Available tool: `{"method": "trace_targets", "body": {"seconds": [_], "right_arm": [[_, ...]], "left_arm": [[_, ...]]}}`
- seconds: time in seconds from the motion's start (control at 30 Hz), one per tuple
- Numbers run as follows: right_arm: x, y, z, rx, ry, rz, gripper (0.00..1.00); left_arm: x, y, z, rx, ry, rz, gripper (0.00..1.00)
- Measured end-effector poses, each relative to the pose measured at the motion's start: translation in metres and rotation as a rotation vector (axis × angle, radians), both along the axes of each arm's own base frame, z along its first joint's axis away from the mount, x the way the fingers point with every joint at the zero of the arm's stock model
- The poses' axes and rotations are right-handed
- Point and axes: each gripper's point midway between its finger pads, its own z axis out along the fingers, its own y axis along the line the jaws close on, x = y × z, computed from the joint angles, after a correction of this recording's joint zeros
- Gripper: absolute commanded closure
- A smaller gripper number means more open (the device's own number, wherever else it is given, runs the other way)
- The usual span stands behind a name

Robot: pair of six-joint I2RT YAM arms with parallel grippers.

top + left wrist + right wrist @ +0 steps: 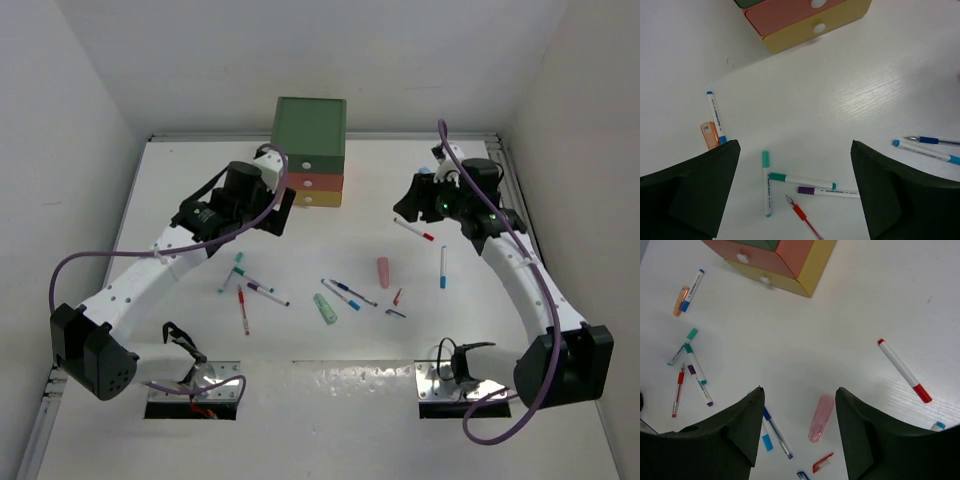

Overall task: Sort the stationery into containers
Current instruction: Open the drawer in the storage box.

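Two grippers, both mine, both empty. Nearest my bases lies the scatter: a red pen (243, 312) and a mint-green capsule (325, 308), then a knot of teal markers (801, 180) and a purple marker (827, 191) lying tight together, with a pink capsule (821, 418) at 2 o'clock from the mint one.

Beyond them my left gripper (795, 150) hangs above the table, jaws spread as wide as they go, the knot at its 6 o'clock. My right gripper (800, 392) stands open a little less, nothing between its fingers. The pink capsule is just at its 6 o'clock and a red-capped marker (904, 370) at 5 o'clock.

Farthest, at 12 o'clock, sits the cabinet: green drawer (310, 130), orange-red drawer (790, 12), yellow drawer (815, 35), all looking shut. That worries me. Any pen I lift has nowhere to go until a knob (819, 28) is pulled, and a pull may drag the whole cabinet. The crowded markers could also come up two at once, or roll away from a pinch.
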Motion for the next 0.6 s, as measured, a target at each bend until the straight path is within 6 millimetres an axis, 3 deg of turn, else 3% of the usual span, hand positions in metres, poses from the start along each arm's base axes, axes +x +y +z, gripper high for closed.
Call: {"method": "trace_targets", "body": {"seconds": [0.03,0.17,0.33,0.43,0.53,0.6], "right_arm": [[0.003,0.001,0.003,0.001,-0.001,0.002,0.42],[0.036,0.006,0.029,0.011,-0.035,0.009,0.44],[0.091,0.023,0.075,0.026,-0.132,0.03,0.46],[0.117,0.046,0.098,0.034,-0.195,0.065,0.47],[0.133,0.075,0.106,0.034,-0.231,0.11,0.48],[0.14,0.096,0.103,0.031,-0.238,0.143,0.48]], "left_arm": [[0.001,0.001,0.0,0.007,-0.006,0.001,0.0],[0.002,0.01,-0.007,0.113,-0.082,-0.004,0.17],[-0.019,0.015,-0.047,0.417,-0.26,-0.096,0.22],[-0.041,0.023,-0.082,0.615,-0.389,-0.215,0.26],[-0.054,0.036,-0.114,0.795,-0.454,-0.31,0.35],[-0.052,0.036,-0.118,0.867,-0.485,-0.338,0.41]]}}
